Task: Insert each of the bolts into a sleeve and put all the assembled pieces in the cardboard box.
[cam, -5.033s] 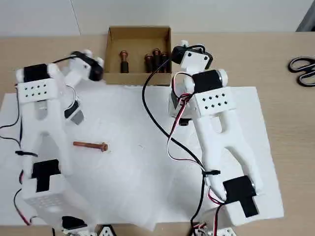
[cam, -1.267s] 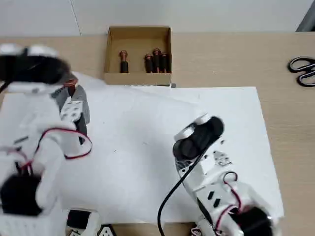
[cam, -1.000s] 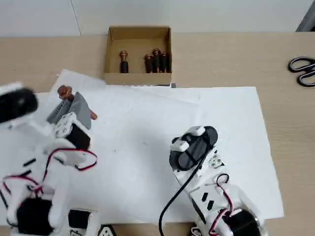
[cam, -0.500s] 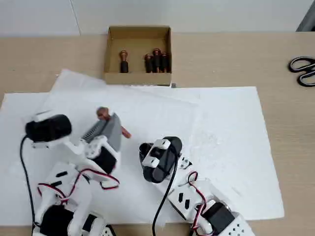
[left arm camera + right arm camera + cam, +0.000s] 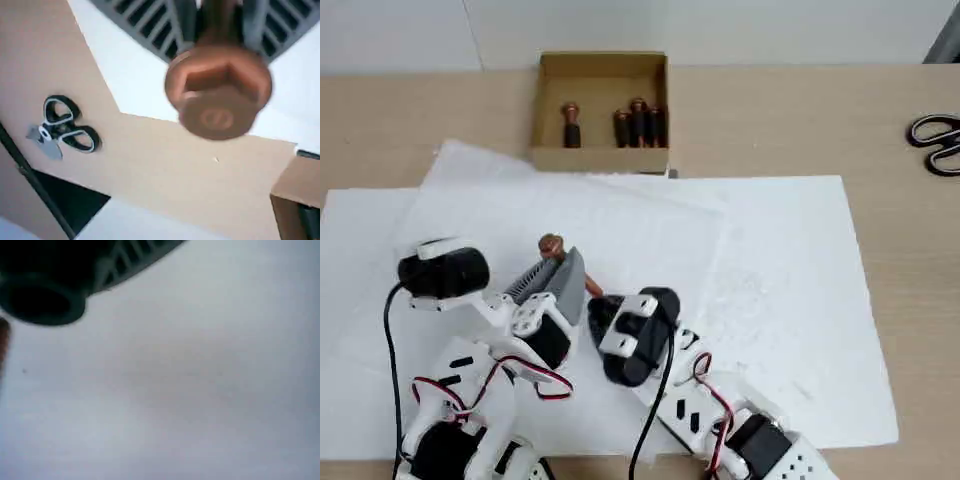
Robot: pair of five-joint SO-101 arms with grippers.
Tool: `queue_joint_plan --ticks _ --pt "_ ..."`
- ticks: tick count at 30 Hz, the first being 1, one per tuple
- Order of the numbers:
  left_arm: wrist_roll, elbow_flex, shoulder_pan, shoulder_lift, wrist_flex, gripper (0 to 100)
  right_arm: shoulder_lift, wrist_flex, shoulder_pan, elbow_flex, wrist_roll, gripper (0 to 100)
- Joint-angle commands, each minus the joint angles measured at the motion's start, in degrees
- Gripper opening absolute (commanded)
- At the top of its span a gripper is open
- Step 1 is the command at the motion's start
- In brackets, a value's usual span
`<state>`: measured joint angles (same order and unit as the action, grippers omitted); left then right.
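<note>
Now: left end effector (image 5: 560,268) clenched on bolt (image 5: 218,95); right end effector (image 5: 603,312) gripped sleeve (image 5: 42,302). I reckoned axes needed aligning before pushing.

Bolt (image 5: 218,95): copper-brown all over, hexagonal head. Left gripper (image 5: 216,20): fingers (image 5: 142,25) grey, slatted pattern. Sleeve (image 5: 42,302): black. Cardboard box (image 5: 603,68): plain brown. Assembled pieces (image 5: 638,122) inside: dark sleeves, copper heads. Paper sheet (image 5: 770,260): white, unmarked. Table (image 5: 770,120): light tan wood tone. Scissors (image 5: 935,140): black handles. Arms (image 5: 460,370): white shells, black motors, red, black and white wires.
</note>
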<state>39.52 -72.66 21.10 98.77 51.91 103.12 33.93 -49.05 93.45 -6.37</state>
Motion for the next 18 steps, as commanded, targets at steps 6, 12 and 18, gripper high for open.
queue_joint_plan --ticks 6,12,18 --pt "0.09 -0.13 0.62 0.70 -1.93 1 0.75 -1.45 -0.22 -2.81 -0.70 0.2" --pt "0.09 1.36 0.88 0.70 -2.20 1 0.75 -1.10 3.91 -2.73 -0.70 0.2" --pt "0.09 1.10 0.97 0.53 -1.85 1 0.75 -1.63 3.74 -3.16 -0.70 0.2"
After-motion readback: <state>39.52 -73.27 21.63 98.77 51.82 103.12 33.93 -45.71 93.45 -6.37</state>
